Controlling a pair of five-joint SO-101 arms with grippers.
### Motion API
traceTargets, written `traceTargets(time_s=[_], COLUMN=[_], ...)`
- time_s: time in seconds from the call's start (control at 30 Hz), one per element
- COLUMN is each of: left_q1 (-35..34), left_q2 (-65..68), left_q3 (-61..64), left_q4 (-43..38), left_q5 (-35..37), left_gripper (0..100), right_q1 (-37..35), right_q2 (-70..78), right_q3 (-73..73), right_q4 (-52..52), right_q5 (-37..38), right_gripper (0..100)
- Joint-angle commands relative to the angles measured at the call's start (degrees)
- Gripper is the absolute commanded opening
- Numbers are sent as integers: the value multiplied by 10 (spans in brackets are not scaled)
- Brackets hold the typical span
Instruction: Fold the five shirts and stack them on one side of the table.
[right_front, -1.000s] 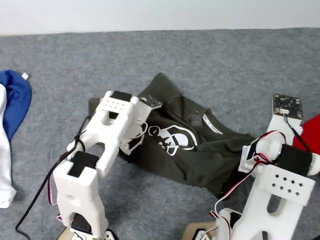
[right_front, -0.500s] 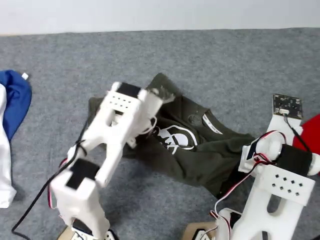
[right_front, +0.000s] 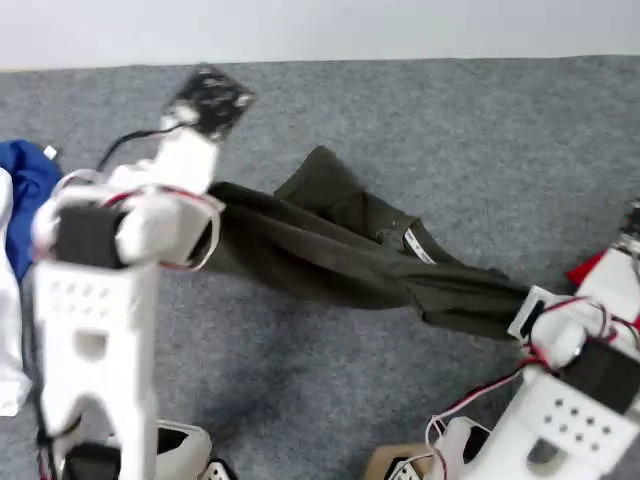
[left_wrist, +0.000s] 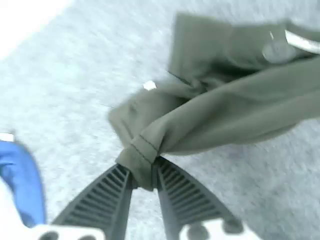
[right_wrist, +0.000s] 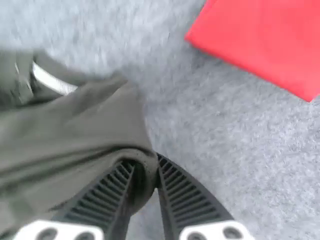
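Note:
A dark olive shirt (right_front: 330, 250) hangs stretched between my two grippers, partly lifted off the grey table (right_front: 450, 130). Its collar with a white label (right_front: 420, 243) still faces up. In the left wrist view my left gripper (left_wrist: 145, 177) is shut on a bunched hem of the shirt (left_wrist: 225, 115). From above, that end of the cloth meets the raised left arm (right_front: 130, 230) at the left. My right gripper (right_wrist: 145, 172) is shut on the other edge of the shirt (right_wrist: 65, 135), low at the right (right_front: 520, 312).
A blue shirt (right_front: 30, 195) and a white one (right_front: 8, 330) lie at the table's left edge; the blue one also shows beside the left gripper (left_wrist: 22, 180). A red shirt (right_wrist: 265, 35) lies flat at the right edge (right_front: 590, 270). Bare grey table spreads at the back.
The left arm has risen and swung left and back, pulling its end of the olive shirt up. The right arm lifted and shifted right. The printed front has folded out of sight.

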Motion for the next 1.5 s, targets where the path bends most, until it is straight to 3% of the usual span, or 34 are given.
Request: traceTargets(time_s=[0.0, 0.33, 0.53, 0.67, 0.83, 1.27, 1.47], left_q1=[-11, -11, -45, -97, -111, -113, -193], left_q2=[-93, -314, -347, -359, -391, -465, -521], left_q3=[-28, -25, -25, -26, -26, -13, 48], left_q4=[-3, -170, -169, -171, -171, -167, -171], left_q5=[-4, -4, -12, -81, -129, -146, -145], left_gripper=[3, 3, 3, 3, 4, 4, 4], right_q1=[-5, -65, -65, -64, -64, -64, -65], right_q2=[-68, -246, -280, -276, -263, -266, -267], right_q3=[-33, -33, -60, -101, -139, -229, -250], right_q4=[-30, -238, -344, -427, -492, -531, -531], right_q5=[-59, -72, -72, -70, -34, 3, 39], right_gripper=[9, 8, 8, 8, 8, 8, 8])
